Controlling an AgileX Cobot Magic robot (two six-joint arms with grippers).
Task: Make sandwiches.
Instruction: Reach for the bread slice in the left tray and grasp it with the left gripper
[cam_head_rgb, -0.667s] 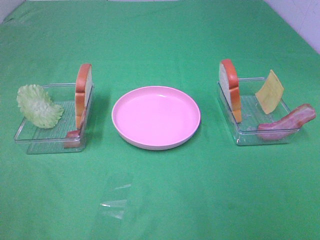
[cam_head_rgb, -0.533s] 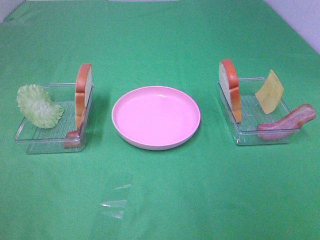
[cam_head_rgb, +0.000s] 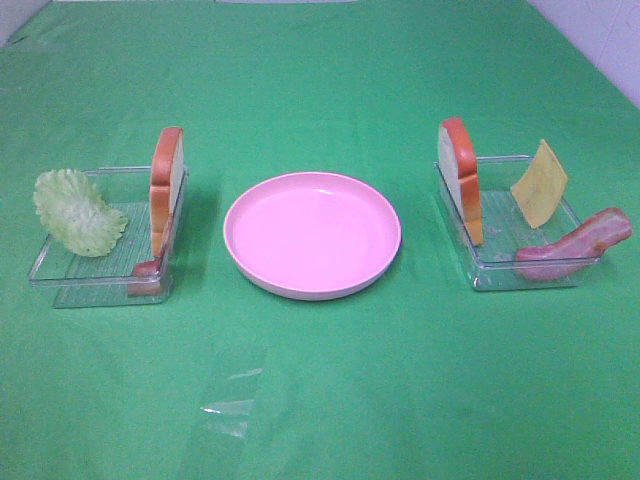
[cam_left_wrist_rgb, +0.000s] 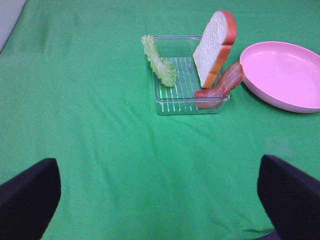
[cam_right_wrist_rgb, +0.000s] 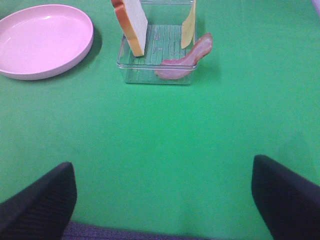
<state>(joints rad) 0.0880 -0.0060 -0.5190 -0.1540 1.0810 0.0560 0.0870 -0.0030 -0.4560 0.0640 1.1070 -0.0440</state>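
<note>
The sandwich pieces sit in two clear trays. In the left tray (cam_head_rgb: 45, 272) pale green lettuce (cam_head_rgb: 78, 212), an upright bread slice (cam_head_rgb: 167, 185) and a bacon strip (cam_head_rgb: 146, 268) lean on the walls. The right tray (cam_head_rgb: 520, 278) holds another upright bread slice (cam_head_rgb: 460, 178), a yellow cheese square (cam_head_rgb: 539, 184) and a bacon strip (cam_head_rgb: 575, 243). Neither gripper shows in the high view. My left gripper (cam_left_wrist_rgb: 160, 200) stands open well short of the left tray (cam_left_wrist_rgb: 175, 107), with lettuce (cam_left_wrist_rgb: 159, 61), bread (cam_left_wrist_rgb: 215, 47) and bacon (cam_left_wrist_rgb: 222, 85). My right gripper (cam_right_wrist_rgb: 162, 200) is open, short of the right tray (cam_right_wrist_rgb: 131, 75).
A round pink plate (cam_head_rgb: 312, 234) lies between the two trays on the green cloth; its rim shows in both wrist views (cam_left_wrist_rgb: 282, 75) (cam_right_wrist_rgb: 42, 40). A faint clear film patch (cam_head_rgb: 228, 405) lies on the cloth in front of the plate.
</note>
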